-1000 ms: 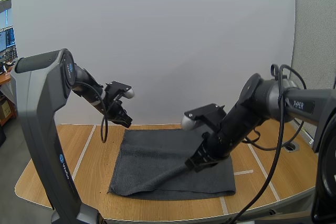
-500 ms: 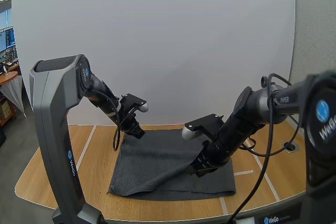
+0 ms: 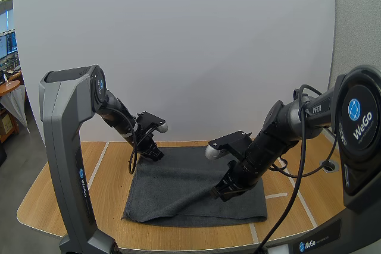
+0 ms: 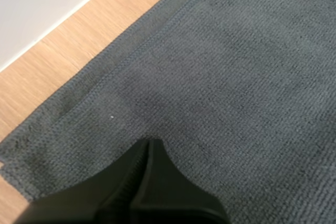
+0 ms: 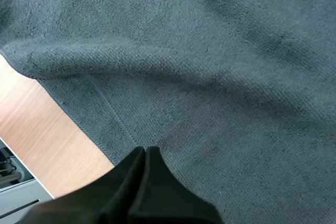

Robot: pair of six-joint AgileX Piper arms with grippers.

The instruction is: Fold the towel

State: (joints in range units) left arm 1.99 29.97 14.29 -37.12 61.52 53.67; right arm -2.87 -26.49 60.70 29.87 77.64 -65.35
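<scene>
There is one dark grey towel (image 3: 178, 185) and one wooden table (image 3: 65, 200) under it. The arms number two: the left arm (image 3: 68, 147) and the right arm (image 3: 286, 126). Each carries one gripper, so there are two grippers in all, the left gripper (image 3: 156, 154) and the right gripper (image 3: 219, 193). Each gripper has two black fingers (image 4: 118, 182), four together. One round grommet (image 3: 329, 165) sits in the tabletop.
</scene>
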